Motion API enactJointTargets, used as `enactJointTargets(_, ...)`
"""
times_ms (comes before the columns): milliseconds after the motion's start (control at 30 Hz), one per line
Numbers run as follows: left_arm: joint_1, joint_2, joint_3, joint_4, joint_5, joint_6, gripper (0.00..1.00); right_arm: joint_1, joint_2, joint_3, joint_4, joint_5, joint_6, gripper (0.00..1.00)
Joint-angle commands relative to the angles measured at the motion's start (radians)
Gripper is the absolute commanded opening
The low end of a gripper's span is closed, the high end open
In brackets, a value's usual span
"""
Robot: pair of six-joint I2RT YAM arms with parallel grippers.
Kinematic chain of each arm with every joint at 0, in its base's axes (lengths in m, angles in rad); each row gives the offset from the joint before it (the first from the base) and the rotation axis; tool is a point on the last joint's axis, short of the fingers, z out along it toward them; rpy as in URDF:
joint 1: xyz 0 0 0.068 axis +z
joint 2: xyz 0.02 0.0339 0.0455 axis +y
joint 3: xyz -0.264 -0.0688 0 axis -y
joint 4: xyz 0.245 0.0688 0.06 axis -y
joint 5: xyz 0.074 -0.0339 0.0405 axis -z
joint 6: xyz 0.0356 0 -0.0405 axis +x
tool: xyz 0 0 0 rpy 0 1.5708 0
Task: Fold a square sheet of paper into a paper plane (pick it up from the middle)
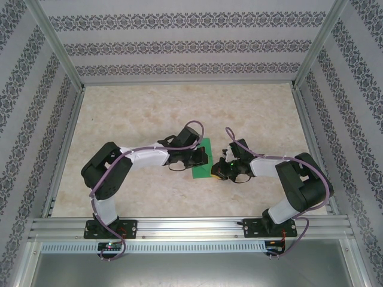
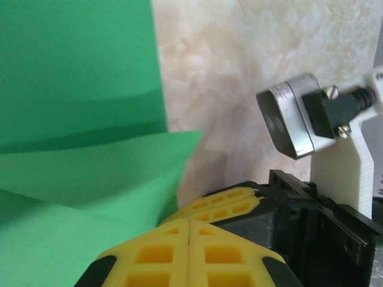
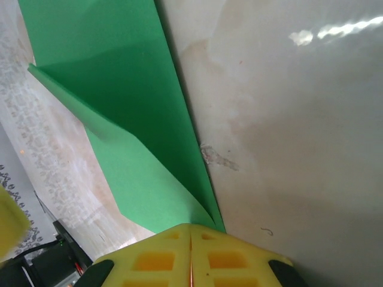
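Observation:
The square sheet of paper is bright green and partly folded, lying mid-table between my two grippers. In the left wrist view the paper shows a crease and a raised flap, left of my left gripper. Its yellow fingers are shut, with nothing visible between them, at the paper's edge. My right gripper is shut, and a narrow corner of the paper tapers into its tip. From above, the left gripper and the right gripper sit close together. The right gripper's fingers lie just beyond the left ones.
The tabletop is pale marble with patterned walls on three sides. An aluminium rail runs along the near edge, holding both arm bases. The right wrist's camera hangs close to my left gripper.

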Motion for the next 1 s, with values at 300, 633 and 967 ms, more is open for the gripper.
enactJointTargets(300,-0.042,0.087,-0.068,0.161,-0.028,-0.092,0.0,0.036,0.078,0.001,0.031,0.087,0.006,0.08)
enactJointTargets(633,-0.029,0.097,-0.056,0.063,-0.137,-0.065,0.0,0.047,0.084,0.019,-0.052,0.119,-0.041,0.06)
enactJointTargets(967,0.043,0.083,-0.065,0.063,-0.135,-0.033,0.0,0.047,0.088,0.028,-0.107,0.148,-0.075,0.03)
